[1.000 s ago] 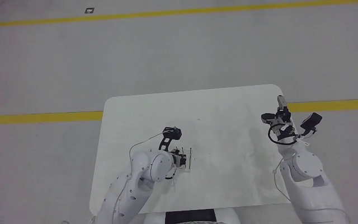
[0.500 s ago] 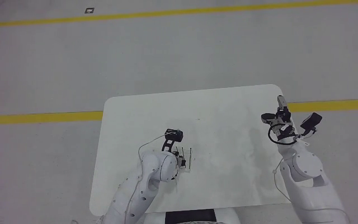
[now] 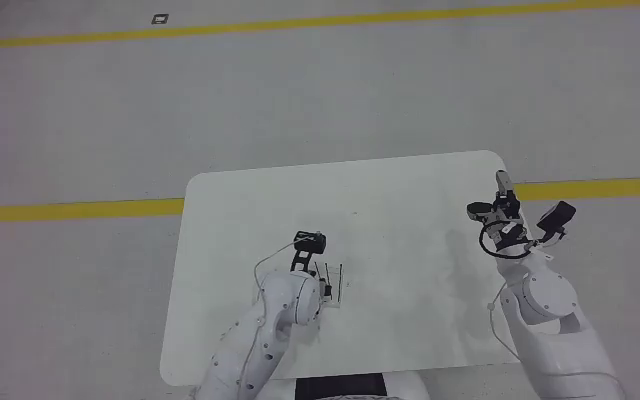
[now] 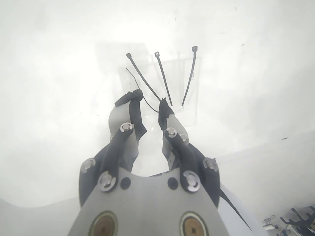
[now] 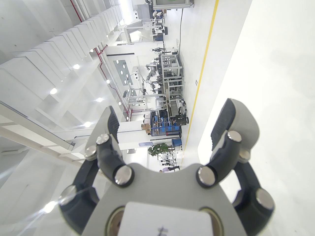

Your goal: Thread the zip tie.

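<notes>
Several black zip ties (image 4: 163,79) stand upright in a clear holder (image 4: 194,114) on the white table (image 3: 400,200); three show their heads at the top. A thinner, curved zip tie (image 4: 133,78) runs down between the tips of my left gripper (image 4: 149,101). That gripper is open with a narrow gap, right at the holder, and its black-wrapped fingertips (image 4: 134,96) reach the ties' lower ends. From above, the left gripper (image 3: 322,284) sits beside the zip ties (image 3: 338,282) near the table's front middle. My right gripper (image 5: 171,112) is open and holds nothing, raised at the table's right edge (image 3: 502,182).
The table top around the holder is bare white, with wide free room between the two arms. A yellow floor line (image 3: 90,209) runs behind the table. The table's right edge lies under the right arm (image 3: 535,285).
The left arm's wrist has shifted slightly to the right, staying at the zip ties. The right arm has not moved.
</notes>
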{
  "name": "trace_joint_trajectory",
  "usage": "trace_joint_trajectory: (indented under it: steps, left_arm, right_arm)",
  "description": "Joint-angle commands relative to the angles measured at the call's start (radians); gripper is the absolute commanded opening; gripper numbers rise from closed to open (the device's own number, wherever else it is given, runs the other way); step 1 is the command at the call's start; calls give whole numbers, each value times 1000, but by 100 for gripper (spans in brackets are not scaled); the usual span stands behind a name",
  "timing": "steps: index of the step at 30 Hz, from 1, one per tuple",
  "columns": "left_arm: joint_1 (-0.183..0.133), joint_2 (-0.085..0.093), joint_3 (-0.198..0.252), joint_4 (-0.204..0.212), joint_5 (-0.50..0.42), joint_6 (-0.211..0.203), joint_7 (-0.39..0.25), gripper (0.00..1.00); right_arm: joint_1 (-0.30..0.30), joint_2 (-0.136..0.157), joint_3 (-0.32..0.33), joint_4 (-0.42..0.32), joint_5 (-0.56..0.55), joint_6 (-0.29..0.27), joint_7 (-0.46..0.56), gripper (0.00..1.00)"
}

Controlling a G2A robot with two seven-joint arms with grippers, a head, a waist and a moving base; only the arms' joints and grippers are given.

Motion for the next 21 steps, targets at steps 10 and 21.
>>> trace_joint_trajectory:
  steps: [10, 21]
  left_arm:
    - [0, -41, -12, 40, 34, 0, -1, 15]
    - [4, -67, -37, 69, 36, 0, 27, 15]
  right_arm:
    - [0, 0, 0, 0, 0, 0, 0, 100]
    - [0, 0, 0, 0, 0, 0, 0, 100]
